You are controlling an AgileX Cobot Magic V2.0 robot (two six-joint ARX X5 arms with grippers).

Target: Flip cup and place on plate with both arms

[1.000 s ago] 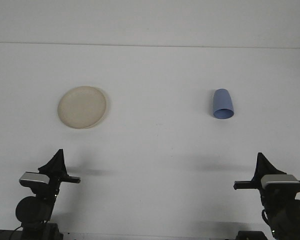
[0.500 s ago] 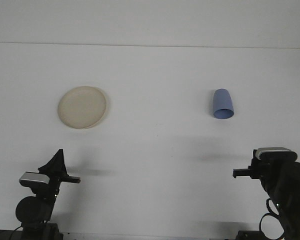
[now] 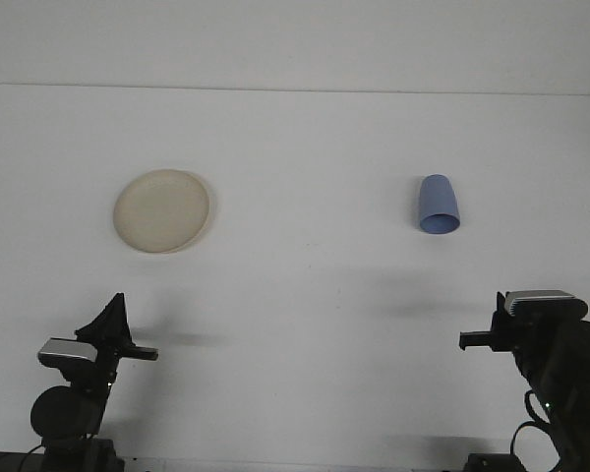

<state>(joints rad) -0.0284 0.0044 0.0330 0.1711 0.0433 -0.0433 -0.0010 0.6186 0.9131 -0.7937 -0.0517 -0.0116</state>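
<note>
right arm lifted from its low rest pose a second ago; left arm unmoved.
blue cup [image 3: 439, 205] lies on the white table [image 3: 305, 295], right of centre, well apart from the beige plate [image 3: 162, 210] at left. left gripper is closed, whether the right gripper is open or closed cannot be told; both hold nothing.

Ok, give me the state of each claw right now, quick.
Left claw: holding nothing; closed.
Right claw: holding nothing; open or closed cannot be told.

Right arm [image 3: 556, 383] cut off at the frame's edge (bottom right corner).
</note>
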